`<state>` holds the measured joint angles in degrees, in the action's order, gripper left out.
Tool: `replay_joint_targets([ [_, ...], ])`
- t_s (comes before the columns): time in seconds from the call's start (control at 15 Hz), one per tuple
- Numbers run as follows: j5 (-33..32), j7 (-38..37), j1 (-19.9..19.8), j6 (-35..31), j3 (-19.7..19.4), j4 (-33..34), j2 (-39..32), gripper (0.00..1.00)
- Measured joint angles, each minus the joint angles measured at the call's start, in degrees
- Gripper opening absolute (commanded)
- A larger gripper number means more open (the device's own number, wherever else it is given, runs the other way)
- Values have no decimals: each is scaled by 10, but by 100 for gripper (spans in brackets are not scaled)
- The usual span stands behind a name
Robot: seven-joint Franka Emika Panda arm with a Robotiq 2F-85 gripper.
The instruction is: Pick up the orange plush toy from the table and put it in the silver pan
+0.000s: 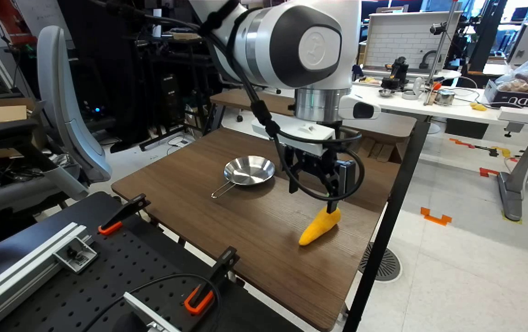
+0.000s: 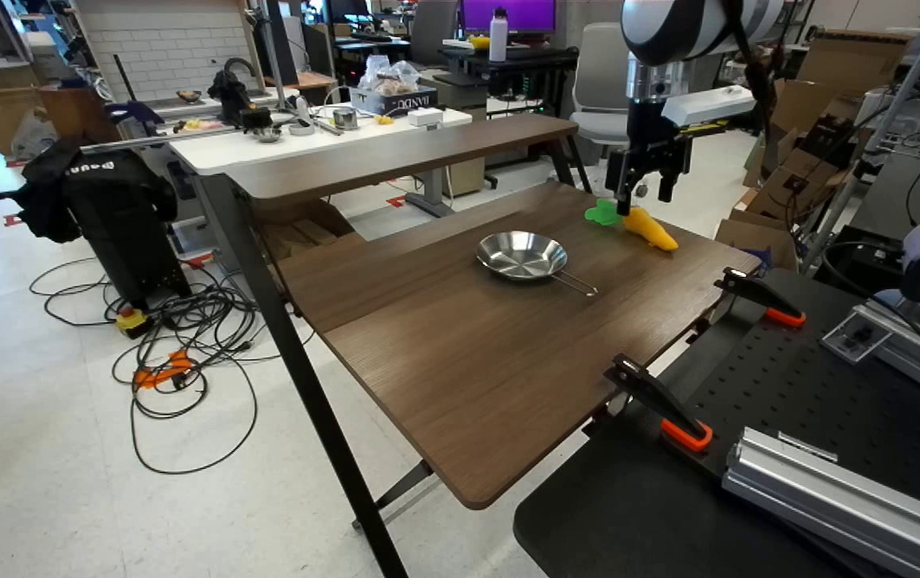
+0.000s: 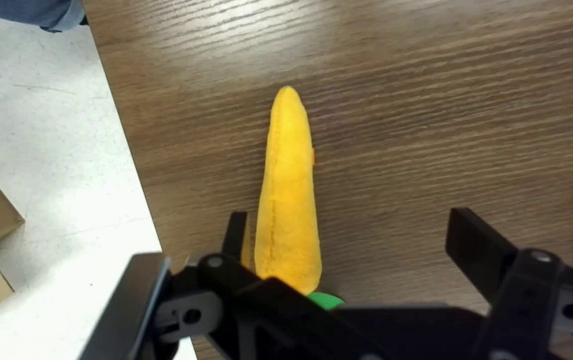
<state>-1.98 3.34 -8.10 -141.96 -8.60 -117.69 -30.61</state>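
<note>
Gripper (image 3: 349,222) spread wide, carrot toy (image 3: 289,200) not grabbed yet

It's laid on the table (image 1: 245,221), between the fingers (image 3: 235,234) in the wrist view but nearer one; contact can't be made out. If they're closed like that, it could be shoved sideways before it's squeezed. Pinched by the fat leafy end, it might droop and get snagged on the pan (image 1: 249,172).

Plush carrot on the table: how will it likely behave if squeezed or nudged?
The plush carrot will probably squash under a squeeze; its body looks like seamed, stuffed fabric. The matte cloth suggests it shouldn't be very slippery. Nudged sideways, its rounded, tapered body may roll, though the flat, leafy green top might check that.
</note>
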Motion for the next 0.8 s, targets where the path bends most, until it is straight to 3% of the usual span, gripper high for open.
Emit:
replay_joint_targets([
  [0.53,0,0,-10,0,0,43,-57,100],
  [0.6,0,0,-10,0,0,46,-62,75],
  [0.67,-1,0,-11,0,0,49,-66,72],
  [0.8,-2,0,-11,0,0,53,-73,56],
])
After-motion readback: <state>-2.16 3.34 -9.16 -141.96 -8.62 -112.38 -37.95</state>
